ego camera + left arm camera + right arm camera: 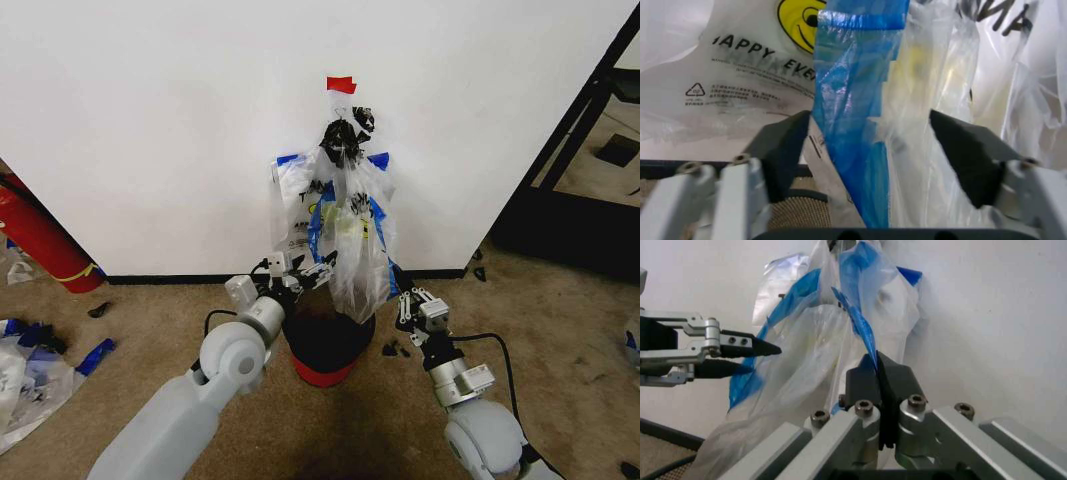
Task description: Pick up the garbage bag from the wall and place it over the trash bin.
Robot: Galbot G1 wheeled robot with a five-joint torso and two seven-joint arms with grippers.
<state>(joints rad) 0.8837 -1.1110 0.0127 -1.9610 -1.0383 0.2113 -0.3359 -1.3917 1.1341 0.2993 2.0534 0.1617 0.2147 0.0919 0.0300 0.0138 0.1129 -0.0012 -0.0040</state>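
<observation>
Garbage bag (348, 225) pinched by right gripper (878, 385).

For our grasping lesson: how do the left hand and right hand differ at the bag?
The left hand is open around the blue fold of the garbage bag; the right hand is shut on its edge. The left hand is above the trash bin, the right hand beside it. Both face the wall.

Garbage bag (350, 225): see-through plastic, yellow smiley face, black lettering, blue trim; frame centre.
Wall (150, 120): plain white, narrow black baseboard.
Trash bin (328, 350): black mesh, red base; lower centre.
Tape (341, 85): red, upper centre.
Floor (150, 320): tan carpet.
Cylinder (40, 240): red, yellow band; left edge.
</observation>
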